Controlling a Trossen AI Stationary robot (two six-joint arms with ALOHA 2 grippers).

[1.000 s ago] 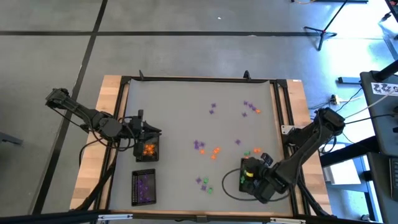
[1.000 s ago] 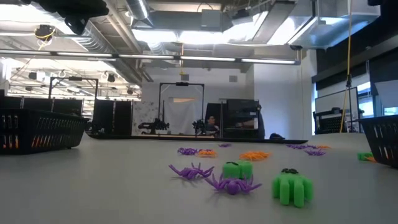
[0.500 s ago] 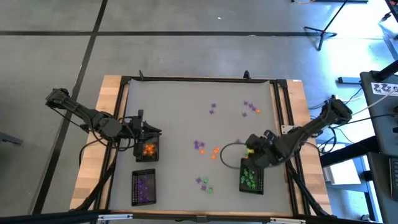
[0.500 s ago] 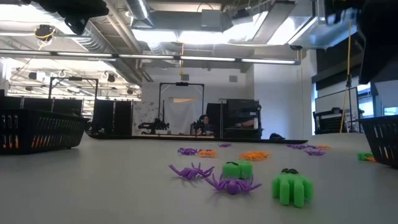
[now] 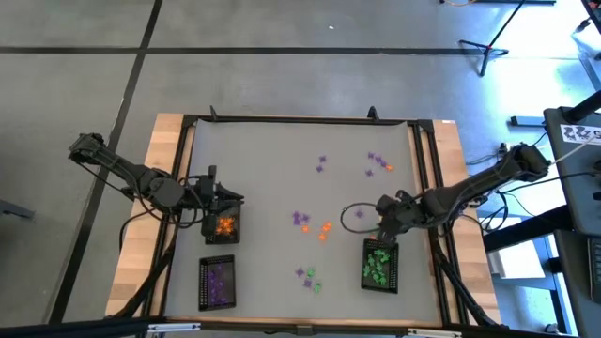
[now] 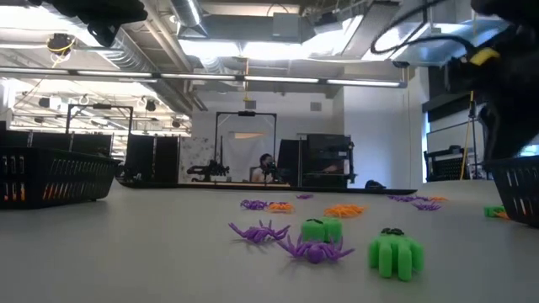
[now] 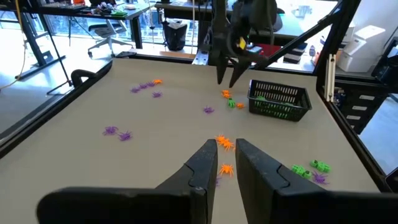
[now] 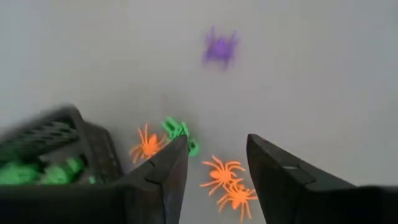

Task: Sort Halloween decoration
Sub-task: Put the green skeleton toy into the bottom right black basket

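The Halloween decoration lies scattered on the grey table [image 5: 263, 160]: purple spiders [image 5: 300, 219], orange ones [image 5: 324, 228] and green bits [image 5: 310, 280]. My right gripper [image 8: 216, 142] points down, open, over a small group of orange spiders [image 8: 221, 173] and a green trinket [image 8: 180, 132], just beyond the green-filled tray [image 5: 379, 266]. It touches none of them. My left gripper [image 7: 226, 144] hovers over the tray of orange pieces [image 5: 223, 227] with a narrow gap between its fingers and nothing in it.
A third black mesh tray [image 5: 217, 282], holding purple pieces, stands near the front left. More purple and orange trinkets [image 5: 376, 161] lie toward the far right. A black frame [image 5: 300, 119] runs round the table. Bare table lies at the far left.
My right gripper has gone from above the green tray toward the table's far edge and sunk a little. It now stands over the trinkets just beyond that tray, which shows uncovered again.
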